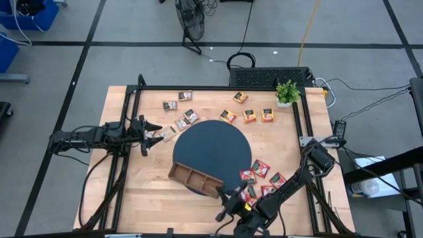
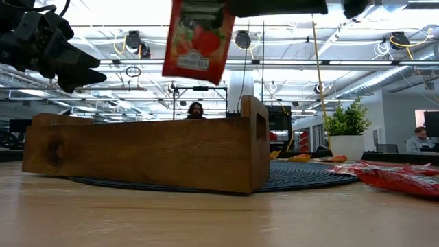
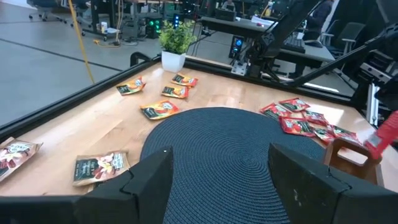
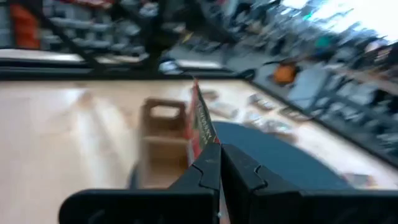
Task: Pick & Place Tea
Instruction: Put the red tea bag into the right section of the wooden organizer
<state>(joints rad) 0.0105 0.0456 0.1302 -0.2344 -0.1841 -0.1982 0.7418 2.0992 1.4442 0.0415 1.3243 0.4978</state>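
Note:
My right gripper (image 4: 221, 163) is shut on a red tea sachet (image 2: 199, 38) that hangs in the air over the near end of the long wooden tray (image 1: 195, 178). The tray lies on a round dark mat (image 1: 211, 149). Further red sachets (image 1: 259, 175) lie right of the tray, orange ones (image 1: 249, 116) at the far right, and dark brown ones (image 1: 178, 114) at the far left. My left gripper (image 1: 149, 132) stands open at the table's left, by the brown sachets, with nothing between its fingers. My right gripper pinches the red sachet by one edge (image 4: 208, 144) between its two shut fingers. The fingers lie about level, and the sachet sticks out beyond their tips, seen edge-on. It is lifted clear and slightly tilted above the tray (image 2: 147, 154).
A small green potted plant (image 1: 287, 92) stands at the far right corner. Dark frame rails (image 1: 218, 88) run along the table's far, left and right sides. Bare wood lies between the tray and the near left corner. People sit in the room beyond the table.

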